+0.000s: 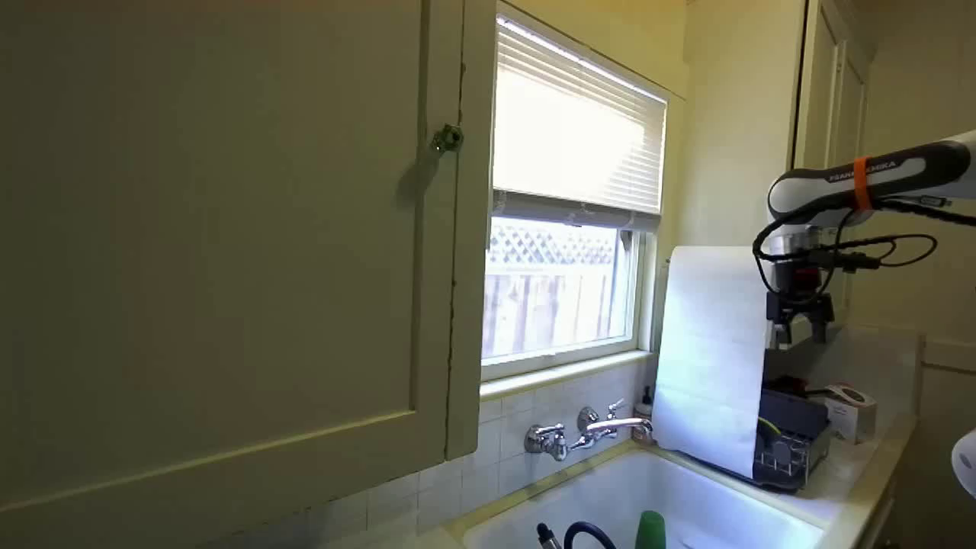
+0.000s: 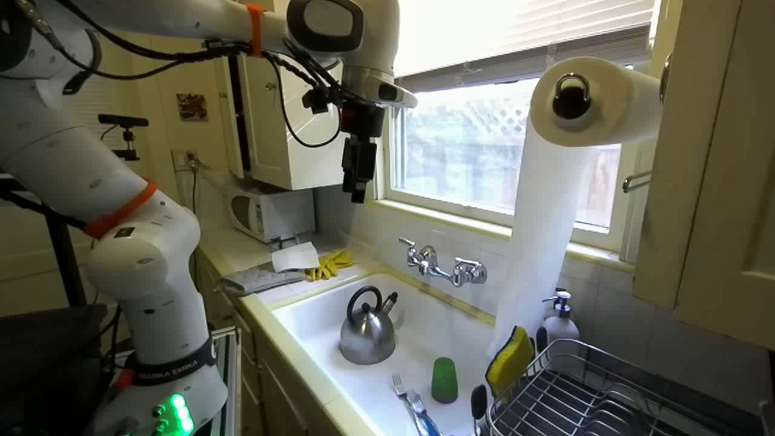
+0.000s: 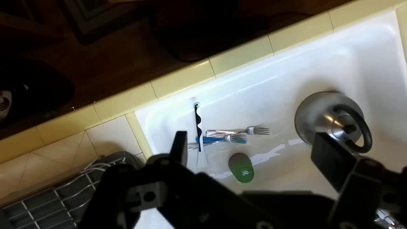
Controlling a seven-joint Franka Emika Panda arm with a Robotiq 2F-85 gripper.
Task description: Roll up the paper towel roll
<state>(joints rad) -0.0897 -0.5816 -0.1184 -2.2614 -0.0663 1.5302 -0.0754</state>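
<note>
The white paper towel roll (image 2: 611,103) hangs on a holder on the side of the wall cabinet in an exterior view. Its wide white sheet (image 2: 542,236) trails down past the window to the back edge of the sink. The sheet (image 1: 709,358) also shows nearly full width in an exterior view, hanging behind the sink. My gripper (image 1: 801,335) is open and empty, pointing down. In an exterior view the gripper (image 2: 358,194) hangs above the sink, apart from the roll and sheet. In the wrist view the gripper's fingers (image 3: 254,151) are spread wide with nothing between them.
The white sink (image 2: 309,318) holds a steel kettle (image 2: 367,339), a green cup (image 2: 445,380) and cutlery (image 3: 229,136). A wire dish rack (image 2: 581,346) with a yellow sponge (image 2: 510,361) stands by the sheet's lower end. The faucet (image 2: 451,274) sticks out from the wall.
</note>
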